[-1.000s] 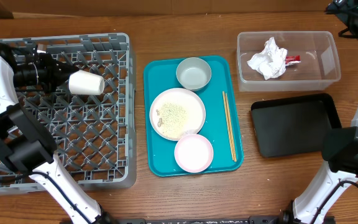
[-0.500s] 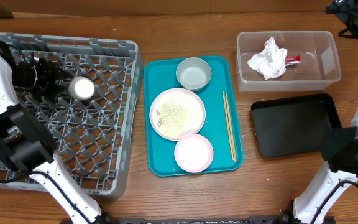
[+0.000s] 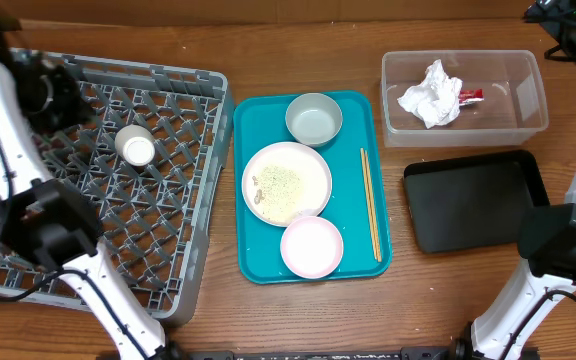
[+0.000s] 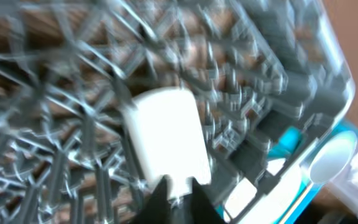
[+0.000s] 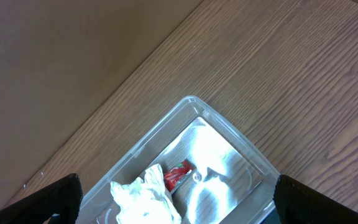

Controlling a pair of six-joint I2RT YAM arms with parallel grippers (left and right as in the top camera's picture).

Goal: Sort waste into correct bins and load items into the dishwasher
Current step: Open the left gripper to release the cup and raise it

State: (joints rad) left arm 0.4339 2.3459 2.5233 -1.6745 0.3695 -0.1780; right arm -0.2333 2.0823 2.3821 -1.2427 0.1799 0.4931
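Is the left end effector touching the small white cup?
Apart. Overhead shows grey plastic rack lattice between the left end effector and the small white cup.

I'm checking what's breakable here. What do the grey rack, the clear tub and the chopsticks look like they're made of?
The grey rack looks like matte moulded plastic: uniform colour, repeating lattice grid. The clear tub seems glossy transparent plastic: see-through walls with highlights. The chopsticks look like bare wood, pale tan and matte, though too thin to confirm.
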